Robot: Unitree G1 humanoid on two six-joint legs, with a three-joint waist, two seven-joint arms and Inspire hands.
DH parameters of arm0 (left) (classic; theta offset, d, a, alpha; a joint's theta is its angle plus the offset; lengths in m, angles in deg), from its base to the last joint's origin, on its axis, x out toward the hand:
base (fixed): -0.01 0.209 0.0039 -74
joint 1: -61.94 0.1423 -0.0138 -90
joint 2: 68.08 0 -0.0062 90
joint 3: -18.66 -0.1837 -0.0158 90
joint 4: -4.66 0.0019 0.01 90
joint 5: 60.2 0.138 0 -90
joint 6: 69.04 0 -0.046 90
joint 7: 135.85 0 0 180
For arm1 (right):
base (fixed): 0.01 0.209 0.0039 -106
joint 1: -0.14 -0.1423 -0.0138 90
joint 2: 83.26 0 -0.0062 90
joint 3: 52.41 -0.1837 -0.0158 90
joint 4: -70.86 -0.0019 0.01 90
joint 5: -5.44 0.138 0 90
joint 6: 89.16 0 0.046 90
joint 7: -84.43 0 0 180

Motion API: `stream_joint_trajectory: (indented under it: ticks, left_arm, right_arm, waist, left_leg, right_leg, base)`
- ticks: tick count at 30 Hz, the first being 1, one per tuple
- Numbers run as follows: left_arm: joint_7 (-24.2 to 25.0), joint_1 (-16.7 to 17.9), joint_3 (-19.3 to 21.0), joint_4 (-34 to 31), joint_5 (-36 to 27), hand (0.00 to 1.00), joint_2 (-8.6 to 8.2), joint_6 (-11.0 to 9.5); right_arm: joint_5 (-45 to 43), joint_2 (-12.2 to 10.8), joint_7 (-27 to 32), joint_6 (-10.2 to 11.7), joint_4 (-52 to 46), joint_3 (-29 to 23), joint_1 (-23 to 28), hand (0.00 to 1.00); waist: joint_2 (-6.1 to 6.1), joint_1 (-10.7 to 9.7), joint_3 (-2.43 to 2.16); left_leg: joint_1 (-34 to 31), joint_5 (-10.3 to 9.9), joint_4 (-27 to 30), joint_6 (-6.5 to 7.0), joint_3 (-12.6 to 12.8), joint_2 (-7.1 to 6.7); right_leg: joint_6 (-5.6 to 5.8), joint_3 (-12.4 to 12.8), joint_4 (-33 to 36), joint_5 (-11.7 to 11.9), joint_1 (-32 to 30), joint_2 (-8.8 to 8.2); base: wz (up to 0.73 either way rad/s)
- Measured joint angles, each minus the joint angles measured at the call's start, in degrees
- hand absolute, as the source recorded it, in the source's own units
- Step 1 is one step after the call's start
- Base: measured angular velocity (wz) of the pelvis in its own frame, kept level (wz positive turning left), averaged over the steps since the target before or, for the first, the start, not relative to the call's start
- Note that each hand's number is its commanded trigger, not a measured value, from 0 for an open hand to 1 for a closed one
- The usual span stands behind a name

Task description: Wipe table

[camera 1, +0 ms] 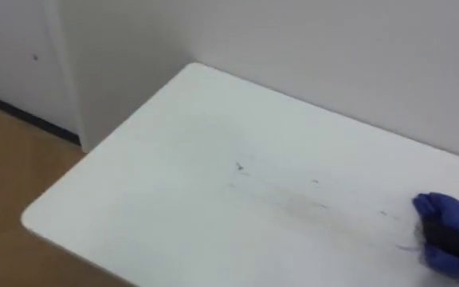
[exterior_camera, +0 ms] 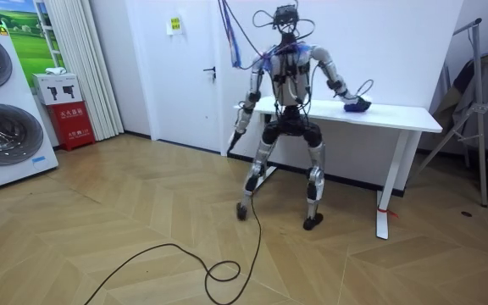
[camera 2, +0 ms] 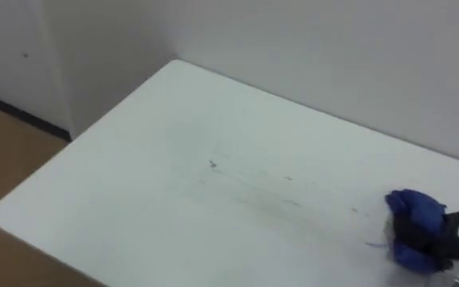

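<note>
Counter (camera 1: 174,199) is shown in the left eye view as a white top set against a pale wall (camera 1: 333,48), with wooden floor (camera 1: 6,183) beyond its left end. Faint grey streaks (camera 1: 293,203) and one small dark speck (camera 1: 239,167) are noticed near the middle and are judged not yet wiped. A blue cloth (camera 1: 435,209) is held above the top at the far right of the view. The right hand (camera 1: 453,233) is placed on it, and the dark fingers appear to be clenched around the bunched fabric.

In the room view the robot is seen from behind, standing at the part of the counter toward the room view's left. The right arm is stretched out sideways to the cloth (exterior_camera: 357,106). The left hand (exterior_camera: 239,127) is hung low beside the counter's end, and it is open.

In the right eye view the same arrangement is given: the cloth (camera 2: 409,209) is at the lower right, and the streaks (camera 2: 269,195) are well apart from it, to its left.

Several faults can be expected from here. Because the cloth is bunched, only a small patch would be pressed on the top, so the streaks may be smeared or partly missed. With the arm reached so far out, pressure may be applied unevenly. If the grasp is loose, the cloth may be left behind during a sweep. A sweep carried too far could send the cloth over the edge.
</note>
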Motion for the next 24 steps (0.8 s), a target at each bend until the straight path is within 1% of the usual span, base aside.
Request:
stream_joint_trajectory:
  ticks: [1,2,3,4,5,6,7,8,9,10,11,12,13,14,15,16,17,18,19,20,21,22,23,24]
  left_arm:
    - [0.2,0.9,-1.0,0.7,-0.1,0.00,-0.73,-0.2]
    - [0.4,1.2,-1.0,0.8,-0.1,0.00,-1.27,-0.3]
    - [0.6,1.6,-1.3,0.9,-0.1,0.00,-2.23,-0.3]
    - [1.0,2.3,-1.5,1.3,-0.7,0.00,-2.63,-0.3]
    - [1.1,2.3,-1.4,1.5,-0.8,0.00,-2.70,-0.2]
    - [1.3,2.6,-1.3,1.4,-1.9,0.00,-2.64,-0.2]
    - [1.4,2.7,-1.0,1.3,-3.2,0.00,-2.62,-0.2]
    - [1.4,2.7,-1.0,1.2,-4.0,0.00,-2.68,-0.3]
    - [1.3,3.1,-1.0,1.2,-4.2,0.00,-2.85,0.0]
    - [1.3,3.5,-1.0,0.9,-4.1,0.00,-2.95,0.5]
    - [1.1,4.1,-1.0,0.5,-4.2,0.00,-2.92,0.7]
    - [0.2,5.2,-0.9,0.2,-5.1,0.00,-2.81,0.9]
    - [0.0,5.6,-0.6,0.2,-5.5,0.00,-2.49,1.3]
    - [0.0,5.7,-0.3,0.1,-5.6,0.00,-2.34,1.4]
    - [0.0,6.0,0.7,-0.1,-5.5,0.00,-2.44,1.4]
    - [0.0,6.7,2.7,-0.2,-4.8,0.00,-2.71,1.4]
    - [0.0,7.0,3.7,-0.6,-4.4,0.00,-2.69,1.4]
    - [-0.4,7.1,5.3,-1.8,-3.8,0.00,-2.41,1.2]
    - [-0.9,6.2,6.1,-2.6,-3.4,0.00,-2.12,0.3]
    - [-1.0,5.9,6.1,-3.0,-3.1,0.00,-1.96,-0.2]
    - [-1.0,5.7,6.1,-4.1,-2.2,0.00,-1.70,-1.0]
    - [-1.0,5.4,6.1,-4.6,-2.2,0.00,-1.65,-1.7]
    - [-1.1,5.3,6.1,-4.5,-2.2,0.00,-1.62,-1.8]
    - [-1.2,5.3,5.7,-4.4,-2.5,0.00,-1.66,-1.7]
  right_arm:
    - [-1.5,-1.5,-2.1,-2.1,-3.0,0.9,-2.1,1.00]
    - [-2.7,-2.0,-3.0,-3.0,-4.7,1.7,-3.3,1.00]
    - [-4.8,-2.9,-4.9,-4.3,-9.0,4.6,-6.0,1.00]
    - [-7.0,-3.8,-6.1,-4.3,-11.2,7.8,-9.9,1.00]
    - [-8.5,-4.5,-6.7,-4.2,-11.4,9.2,-12.4,1.00]
    - [-11.0,-5.7,-7.5,-3.2,-11.5,11.2,-16.5,1.00]
    - [-12.2,-5.9,-7.7,-1.8,-12.3,11.9,-18.5,1.00]
    - [-12.4,-5.7,-7.6,-1.2,-12.7,11.9,-18.9,1.00]
    - [-12.3,-5.2,-7.4,-0.3,-12.5,11.8,-19.6,1.00]
    - [-12.3,-4.6,-6.9,0.3,-12.0,11.2,-18.8,1.00]
    - [-12.2,-4.4,-6.3,0.6,-11.3,10.7,-17.6,1.00]
    - [-11.8,-3.9,-4.1,1.3,-8.4,10.4,-15.2,1.00]
    - [-11.8,-3.2,-2.9,1.8,-5.2,9.3,-11.0,1.00]
    - [-11.8,-3.1,-2.4,2.0,-3.5,7.9,-8.2,1.00]
    - [-7.7,-3.9,2.1,5.7,-3.1,3.2,-2.0,1.00]
    - [-6.7,-3.9,4.2,7.6,-3.0,-0.1,2.0,1.00]
    - [-6.4,-3.9,4.9,8.2,-2.6,-1.8,3.6,1.00]
    - [-5.9,-3.6,5.7,8.6,-0.8,-4.7,5.5,1.00]
    - [-5.4,-3.1,6.0,8.6,0.8,-7.4,6.9,1.00]
    - [-5.0,-2.8,6.0,8.6,1.3,-8.2,7.5,1.00]
    - [-3.6,-2.3,5.9,8.5,2.4,-9.5,9.5,1.00]
    - [-2.6,-1.9,5.9,8.3,3.2,-10.5,10.9,1.00]
    - [-2.0,-1.7,5.7,7.9,3.3,-10.7,11.1,1.00]
    - [-0.9,-1.4,5.5,7.3,3.0,-10.8,11.4,1.00]
  waist:
    - [0.42,1.2,0.43]
    - [0.76,1.5,0.70]
    - [1.17,2.2,0.99]
    - [2.22,3.4,1.42]
    - [2.59,4.0,1.75]
    - [2.51,4.5,2.00]
    - [2.41,4.7,1.94]
    - [2.33,4.8,1.82]
    - [2.15,4.7,1.62]
    - [2.14,4.5,1.52]
    - [2.01,4.4,1.43]
    - [1.71,3.8,1.27]
    - [1.29,3.0,1.08]
    - [1.00,2.3,0.93]
    - [0.55,0.2,0.68]
    - [0.48,-1.1,-0.16]
    - [0.11,-1.6,-0.32]
    - [-0.53,-2.9,-0.05]
    - [-1.17,-3.5,0.04]
    - [-1.43,-3.6,0.03]
    - [-1.87,-3.7,-0.28]
    - [-1.78,-3.8,-0.35]
    - [-1.66,-3.8,-0.40]
    - [-1.46,-3.7,-0.44]
  left_leg:
    - [-0.5,-4.7,3.6,-0.04,0.7,-3.77]
    - [-0.8,-6.5,4.2,0.52,1.0,-5.61]
    - [-1.8,-8.8,3.8,2.83,0.8,-9.85]
    - [-3.2,-9.3,2.3,4.80,-0.2,-13.87]
    - [-3.5,-8.8,1.6,5.64,-1.7,-15.62]
    - [-4.0,-7.6,-0.1,6.42,-3.6,-17.28]
    - [-4.0,-6.1,-2.5,6.37,-4.1,-17.65]
    - [-3.9,-5.4,-3.7,6.37,-4.4,-17.84]
    - [-2.8,-4.0,-6.2,6.46,-4.9,-18.43]
    - [-1.8,-3.0,-8.3,6.51,-5.8,-19.00]
    - [-1.4,-2.6,-9.3,6.51,-6.2,-19.21]
    - [-0.2,-1.9,-11.2,6.50,-7.2,-19.58]
    - [0.2,-1.9,-11.8,6.50,-7.6,-19.81]
    - [0.3,-1.8,-12.0,6.54,-8.1,-19.97]
    - [0.5,-1.8,-12.2,6.64,-8.9,-20.42]
    - [1.1,-1.8,-12.6,6.66,-8.7,-20.53]
    - [1.5,-1.8,-12.6,6.66,-8.4,-20.58]
    - [2.2,-1.8,-12.7,6.66,-8.1,-20.61]
    - [2.1,-1.8,-13.0,6.65,-8.0,-20.45]
    - [2.0,-1.8,-13.0,6.65,-8.0,-20.42]
    - [2.2,-2.0,-13.0,6.61,-7.7,-20.35]
    - [2.9,-3.0,-12.9,6.59,-7.6,-20.11]
    - [3.3,-3.3,-12.7,6.63,-7.3,-20.00]
    - [4.0,-3.8,-12.4,6.62,-6.7,-19.77]
  right_leg:
    - [-0.73,1.1,-0.1,0.4,-0.7,0.93]
    - [-1.18,1.1,-0.3,0.6,-0.8,1.26]
    - [-2.14,1.0,-0.6,1.2,-1.5,1.83]
    - [-3.46,1.0,-1.5,2.0,-1.7,2.66]
    - [-4.01,1.1,-2.0,2.4,-1.8,2.89]
    - [-4.60,1.6,-3.3,3.2,-2.4,3.75]
    - [-4.75,1.5,-4.9,3.7,-2.6,4.65]
    - [-4.84,1.5,-5.8,3.9,-2.5,4.97]
    - [-4.95,2.2,-7.2,4.1,-2.4,5.47]
    - [-4.89,2.3,-8.5,4.3,-1.5,5.67]
    - [-4.72,2.1,-9.0,4.2,-1.0,5.66]
    - [-3.80,1.1,-10.4,4.4,0.7,5.61]
    - [-1.04,0.7,-11.8,4.6,2.3,5.49]
    - [0.13,0.6,-12.2,4.7,3.0,5.46]
    - [1.05,0.0,-12.9,4.2,4.7,5.31]
    - [1.42,-0.7,-13.2,4.0,5.9,5.19]
    - [1.59,-0.9,-13.7,3.9,6.7,5.19]
    - [1.80,-1.2,-14.5,3.7,8.0,5.31]
    - [1.75,-1.0,-15.2,4.0,8.3,5.69]
    - [1.69,-0.9,-15.2,4.1,8.4,5.73]
    - [1.70,-0.8,-15.2,4.2,8.6,5.83]
    - [1.76,-0.6,-15.1,4.2,9.2,6.00]
    - [1.76,-0.3,-15.1,4.3,9.5,6.07]
    - [1.74,0.8,-14.9,4.4,9.7,6.26]
  base:
    - [-1.00]
    - [-1.17]
    - [-1.08]
    - [-1.08]
    - [-0.95]
    - [-0.45]
    - [-0.12]
    - [0.40]
    - [0.54]
    - [0.54]
    - [0.55]
    - [0.64]
    - [0.78]
    - [1.07]
    - [0.89]
    - [0.68]
    - [0.30]
    - [0.19]
    - [0.14]
    - [-0.06]
    - [-0.15]
    - [-0.16]
    - [-0.27]
    - [-0.37]
